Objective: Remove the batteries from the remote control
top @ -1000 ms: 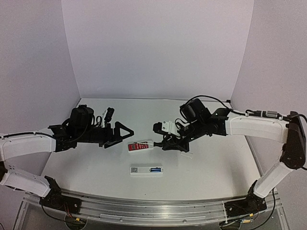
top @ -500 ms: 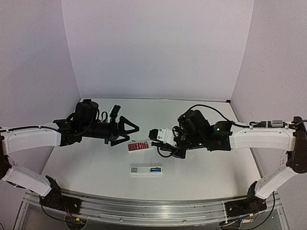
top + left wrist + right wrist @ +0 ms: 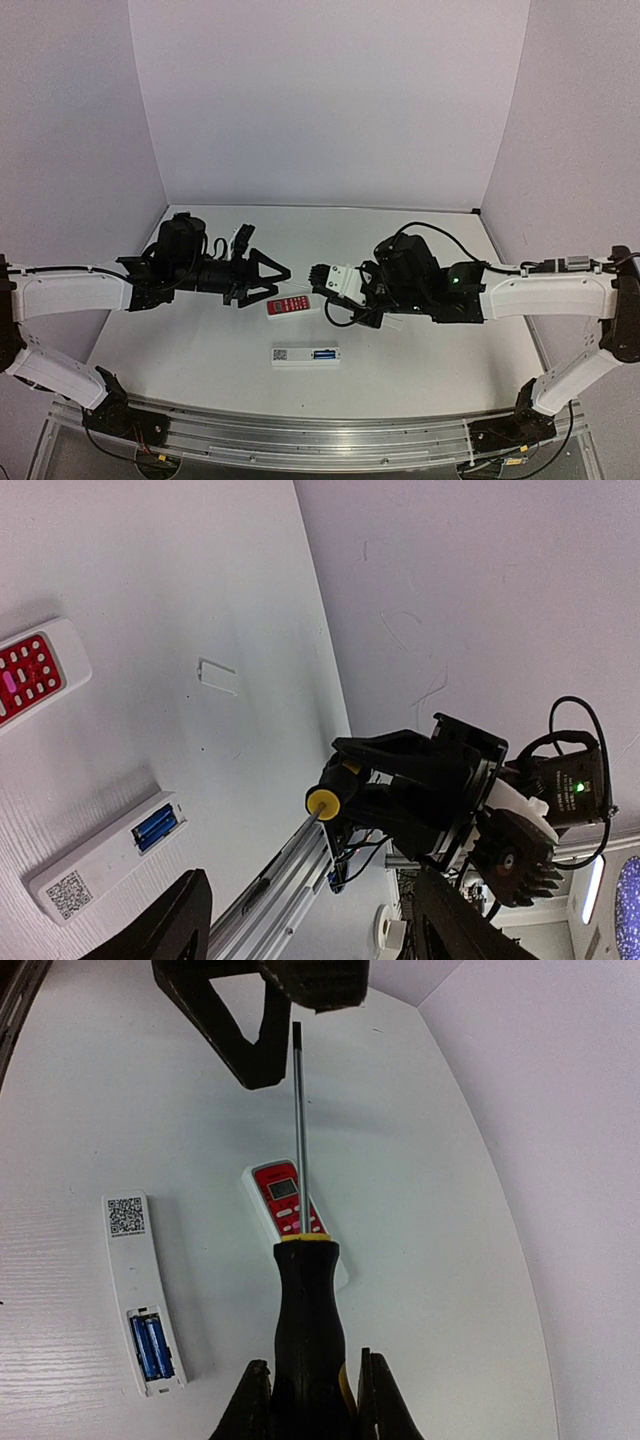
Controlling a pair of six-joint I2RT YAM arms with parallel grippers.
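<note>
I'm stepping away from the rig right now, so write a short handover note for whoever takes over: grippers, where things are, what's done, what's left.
Left gripper: open, held above the table, facing the tip of the screwdriver, gripping nothing.
Right gripper: shut on the screwdriver's handle, shaft pointing at the left gripper.
Remote control: lies back up near the arms' bases, battery compartment uncovered. A small white plate, likely its cover, lies apart from it.
Batteries: both in the compartment.
Done: compartment opened.
Left: take out both batteries.
</note>
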